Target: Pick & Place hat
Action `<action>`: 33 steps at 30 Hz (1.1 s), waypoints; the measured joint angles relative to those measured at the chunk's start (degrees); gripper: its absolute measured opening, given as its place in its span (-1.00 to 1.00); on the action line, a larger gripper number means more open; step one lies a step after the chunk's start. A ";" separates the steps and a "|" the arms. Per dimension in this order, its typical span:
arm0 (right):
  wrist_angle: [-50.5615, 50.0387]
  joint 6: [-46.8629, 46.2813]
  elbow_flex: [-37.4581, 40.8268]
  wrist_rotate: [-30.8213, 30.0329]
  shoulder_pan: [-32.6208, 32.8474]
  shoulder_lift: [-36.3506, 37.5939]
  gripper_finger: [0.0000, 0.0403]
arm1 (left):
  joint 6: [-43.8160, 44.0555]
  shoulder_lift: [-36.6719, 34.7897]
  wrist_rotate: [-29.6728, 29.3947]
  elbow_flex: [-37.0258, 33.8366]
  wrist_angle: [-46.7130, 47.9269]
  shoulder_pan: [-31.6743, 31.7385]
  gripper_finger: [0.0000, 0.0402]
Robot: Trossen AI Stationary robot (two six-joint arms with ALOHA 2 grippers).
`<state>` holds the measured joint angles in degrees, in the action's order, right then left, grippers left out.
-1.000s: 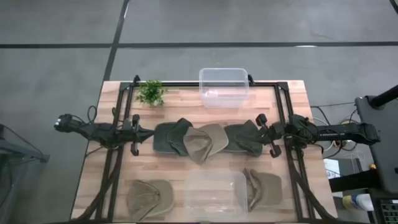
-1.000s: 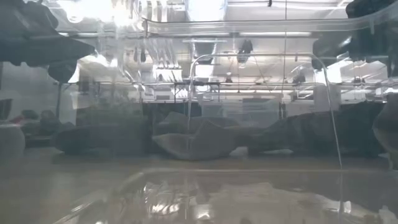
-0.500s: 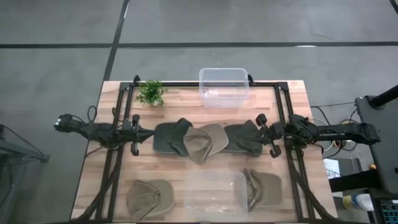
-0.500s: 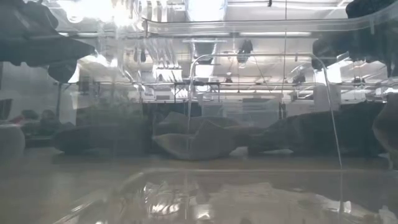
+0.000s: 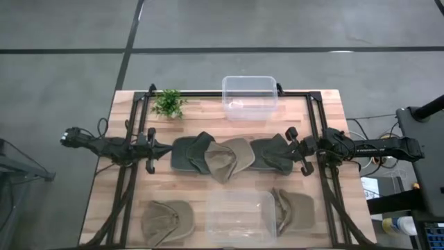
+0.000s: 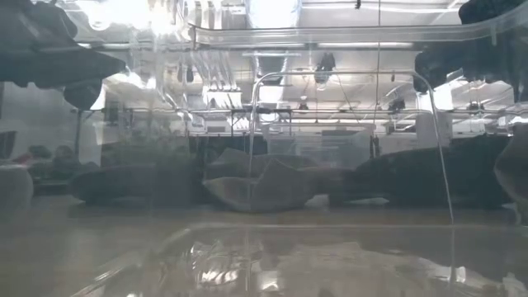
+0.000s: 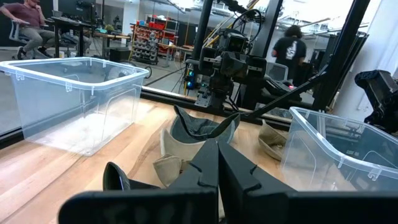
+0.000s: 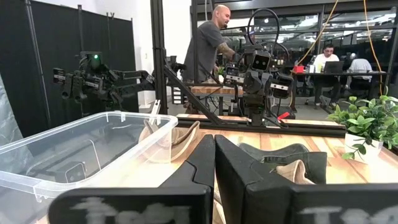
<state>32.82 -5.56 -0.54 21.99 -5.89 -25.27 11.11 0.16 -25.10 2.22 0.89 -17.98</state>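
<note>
3 hats (image 5: 225, 157) lie in a row running left-right.

You had three hats (image 5: 225, 155) at frame centre, one bin (image 5: 250, 97) above, another bin (image 5: 239, 217) below.

Left tool (image 7: 217, 163) closed; hats (image 7: 202, 129) between 2 bins (image 7: 74, 99).

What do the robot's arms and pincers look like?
Both arms are thin and dark, nearly black, built from chunky jointed pieces with thin black cables along them. The left pincer and right pincer each end in two flat, dark fingers with angular edges, like a closed beak. No stickers or bright colours show on them.
</note>
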 joint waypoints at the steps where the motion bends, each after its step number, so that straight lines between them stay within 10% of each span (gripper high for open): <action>1: 0.01 0.00 0.00 -0.01 0.00 0.00 -0.96 | 0.01 0.00 0.00 0.01 0.00 0.01 -1.00; 12: 4.47 -15.10 0.00 -4.76 -0.04 0.00 -0.96 | 0.00 0.00 0.00 0.02 0.00 0.00 -1.00; 29: 9.71 -49.35 0.00 -43.10 -0.02 -0.05 -0.96 | 0.00 0.00 0.00 0.02 0.00 0.00 -1.00; 33: 9.87 -51.85 -0.02 -43.95 -0.04 -1.72 -0.96 | 0.02 -0.02 0.00 0.02 0.00 0.00 -1.00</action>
<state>42.69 -57.41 -0.55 -21.97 -5.93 -26.99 11.14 0.14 -25.10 2.24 0.89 -17.98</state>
